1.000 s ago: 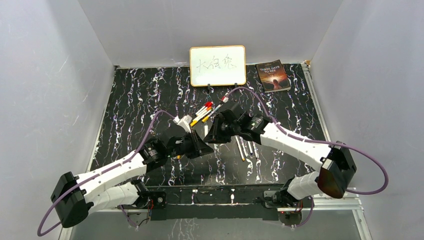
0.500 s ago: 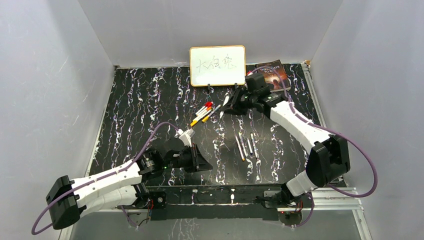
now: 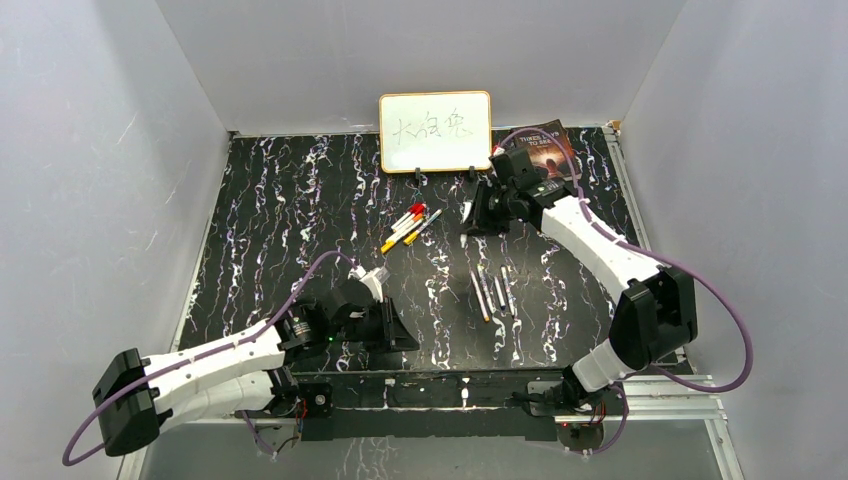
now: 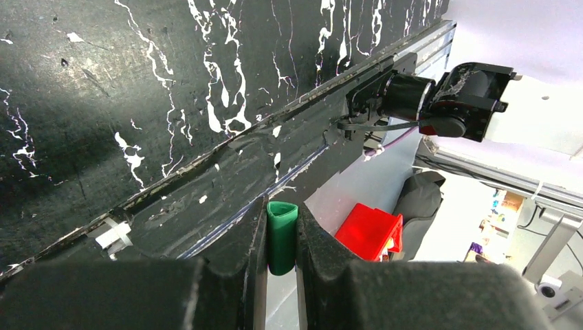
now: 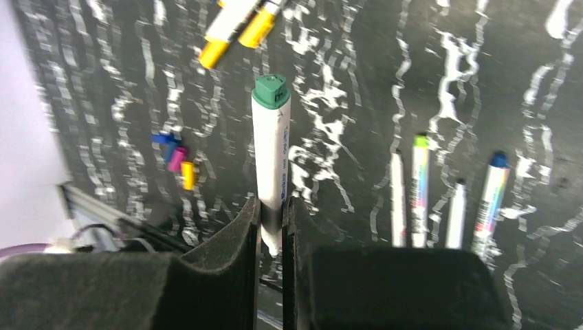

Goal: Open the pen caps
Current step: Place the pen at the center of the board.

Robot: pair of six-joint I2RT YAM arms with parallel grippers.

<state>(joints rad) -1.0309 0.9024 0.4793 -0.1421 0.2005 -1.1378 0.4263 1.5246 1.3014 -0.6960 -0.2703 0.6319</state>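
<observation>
My left gripper (image 4: 281, 207) is shut on a stubby green pen cap (image 4: 282, 237), which stands upright between the pads. It hovers low by the table's front edge (image 3: 392, 332). My right gripper (image 5: 270, 203) is shut on a white pen (image 5: 272, 155) with a green far end, and holds it above the table at the back right (image 3: 470, 214). Several uncapped pens (image 3: 495, 291) lie side by side in the middle right, also seen in the right wrist view (image 5: 419, 189). Capped pens with red and yellow caps (image 3: 406, 225) lie near the whiteboard. Loose blue, pink and yellow caps (image 5: 177, 159) lie together.
A whiteboard (image 3: 435, 131) stands at the back centre with a book (image 3: 545, 150) to its right. White walls close in the table on the left, right and back. The metal front rail (image 4: 385, 65) and a red box (image 4: 368, 234) beyond it show in the left wrist view.
The two grippers were together at the table's middle. The right one swung away to the back right with the pen; the left one drew back toward the near edge with the green cap.
</observation>
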